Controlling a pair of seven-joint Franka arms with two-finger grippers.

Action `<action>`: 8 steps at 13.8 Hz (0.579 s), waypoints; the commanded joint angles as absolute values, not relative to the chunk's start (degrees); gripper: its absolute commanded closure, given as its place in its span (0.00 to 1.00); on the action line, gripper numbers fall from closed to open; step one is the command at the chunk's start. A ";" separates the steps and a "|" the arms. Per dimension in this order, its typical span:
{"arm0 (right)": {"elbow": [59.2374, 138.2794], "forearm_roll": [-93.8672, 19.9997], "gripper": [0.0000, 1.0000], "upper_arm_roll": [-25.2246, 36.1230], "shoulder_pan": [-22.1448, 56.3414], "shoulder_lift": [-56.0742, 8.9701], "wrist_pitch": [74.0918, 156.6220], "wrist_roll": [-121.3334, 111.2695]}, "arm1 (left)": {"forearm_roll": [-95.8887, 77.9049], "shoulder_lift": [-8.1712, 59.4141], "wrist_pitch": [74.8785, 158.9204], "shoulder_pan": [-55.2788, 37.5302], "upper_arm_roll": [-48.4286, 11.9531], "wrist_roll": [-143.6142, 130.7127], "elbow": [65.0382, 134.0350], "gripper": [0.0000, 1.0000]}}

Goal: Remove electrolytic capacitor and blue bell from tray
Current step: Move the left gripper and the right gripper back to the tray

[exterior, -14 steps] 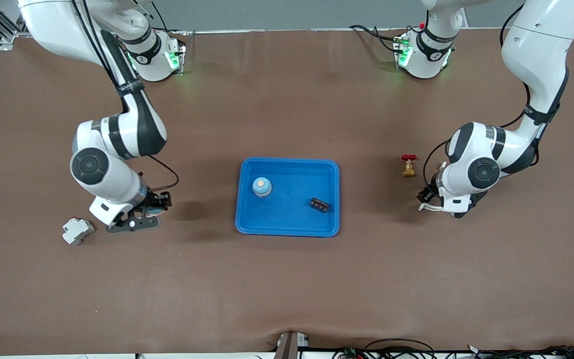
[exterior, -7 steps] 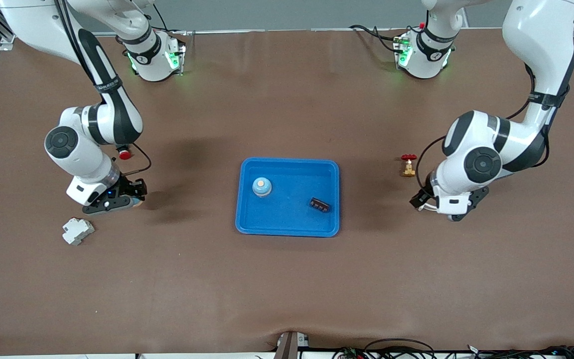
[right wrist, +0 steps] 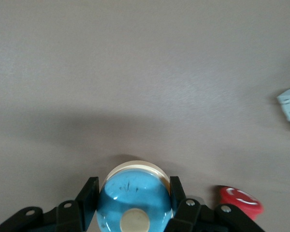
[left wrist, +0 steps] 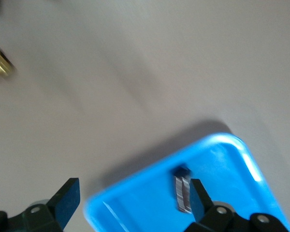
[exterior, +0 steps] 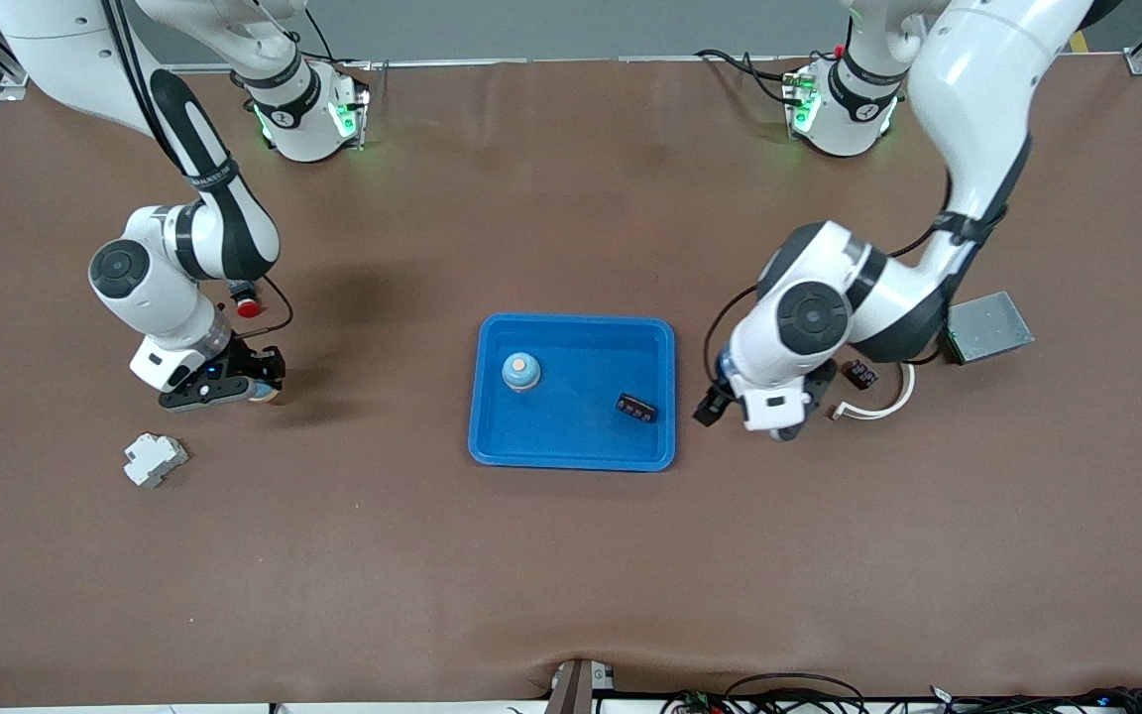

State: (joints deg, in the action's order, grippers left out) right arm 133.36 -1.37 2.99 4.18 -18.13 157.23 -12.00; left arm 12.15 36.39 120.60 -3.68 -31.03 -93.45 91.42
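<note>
A brown-covered table (exterior: 571, 555) is carrying a shallow blue plastic tray (exterior: 572, 456) at its middle. Inside the tray, a small round bell with a blue dome and a pale button on top (exterior: 520, 372) is sitting toward the right arm's end, and a small dark rectangular capacitor block (exterior: 635, 408) is lying toward the left arm's end, a little nearer the front camera than the bell; the two are well apart.

The right hand (right wrist: 131, 203) is hovering over the bare table toward the right arm's end, well apart from the tray. Its fingers (right wrist: 89, 193) are pressing in on a second blue-domed round bell with a cream rim (right wrist: 133, 195), pinching it from both sides. A small red round button-like part (exterior: 249, 307) is lying on the table near this hand, and a light grey plastic block (exterior: 155, 460) is lying nearer the front camera.

The left hand (left wrist: 131, 199) is hanging just off the tray's edge at the left arm's end, its blue-padded fingers (left wrist: 67, 199) spread wide and gripping nothing; the wrist view is showing the tray corner (left wrist: 222, 145) and the capacitor (left wrist: 182, 192) below.

Toward the left arm's end, a flat grey metal square plate (exterior: 989, 326), a small dark component (exterior: 863, 374) and a curved white strip (exterior: 878, 409) are lying on the table.
</note>
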 commanded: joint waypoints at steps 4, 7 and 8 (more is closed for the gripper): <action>133.42 -3.52 1.00 1.23 3.25 -21.52 160.05 -13.10 | 13.97 44.38 130.77 -10.96 -26.92 -104.75 86.31 0.03; 132.55 -3.60 0.84 1.23 3.16 -22.32 159.96 -12.83 | 13.80 45.44 131.75 -17.65 -20.58 -106.79 86.22 0.11; 132.10 -3.60 0.01 1.23 3.08 -22.50 159.96 -12.75 | 13.71 45.96 131.75 -18.10 -20.22 -106.87 86.22 0.11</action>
State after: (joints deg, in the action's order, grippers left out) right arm 133.10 -2.27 2.04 4.13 -21.84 159.56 -11.97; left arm 12.83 44.94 131.74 -15.71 -22.21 -105.45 87.87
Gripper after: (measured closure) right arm 0.357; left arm 0.110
